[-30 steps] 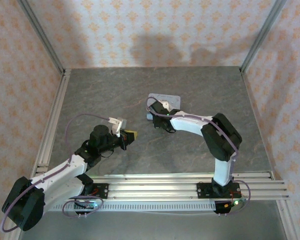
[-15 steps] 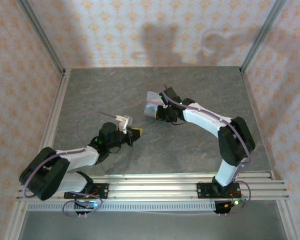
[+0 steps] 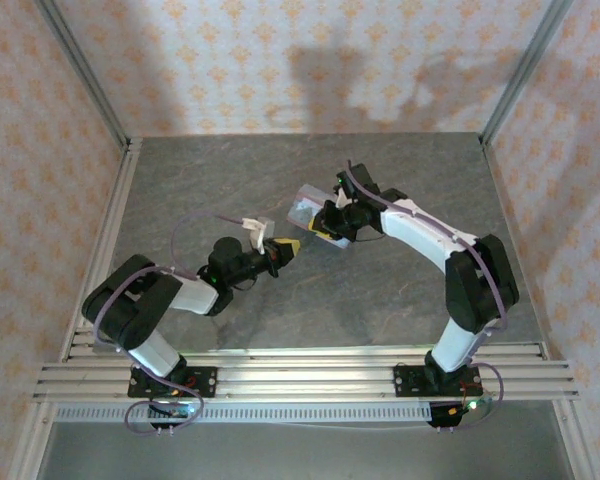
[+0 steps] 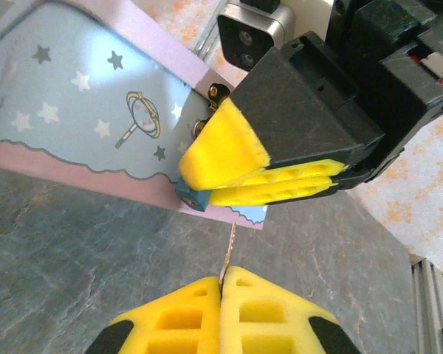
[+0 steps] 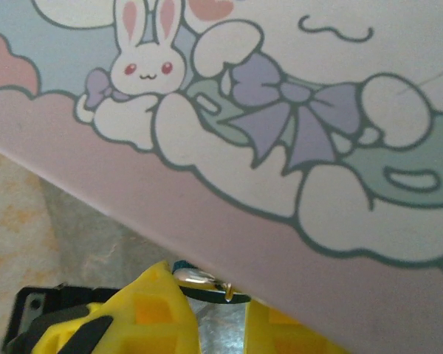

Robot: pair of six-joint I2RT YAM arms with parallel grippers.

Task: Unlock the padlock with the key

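While the left gripper [image 4: 221, 279] sits nearest, jaws pressed shut on the key [image 4: 230, 249], the thin key tip points toward the tin [image 4: 74, 110]. Further on, just in front of the tin's near edge, the right gripper [image 4: 199, 183] is clamped on the padlock [image 4: 193, 197], close to the key tip but not touching it. Step in hand looks like lining the key up with the keyhole. Next move probably calls for a fine, straight push in, then a twist. Keyhole too small to make out.
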